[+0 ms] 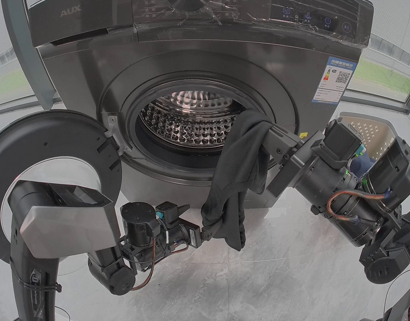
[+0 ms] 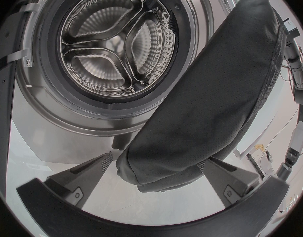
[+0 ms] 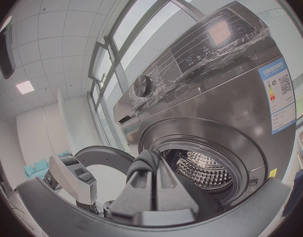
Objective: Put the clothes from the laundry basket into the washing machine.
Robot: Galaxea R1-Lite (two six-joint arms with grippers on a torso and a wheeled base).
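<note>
Right hand [image 3: 155,165] clamps dark garment [image 1: 236,170] before drum [image 2: 115,46].

The dark cloth [image 1: 238,174] hangs in front of the washing machine [image 1: 80,67] and hides the right side of its round hole. The tips of the right gripper [image 1: 264,134] are wrapped in the cloth there. Under the hole, the cloth covers one tip of the left gripper [image 1: 208,233]. The laundry basket [image 1: 374,132], right of the machine, is mostly behind the right arm [image 1: 330,174]. The machine's door [image 1: 49,139] is cut off at the edge. The words on the machine's label [image 1: 334,81] are too small to read.
</note>
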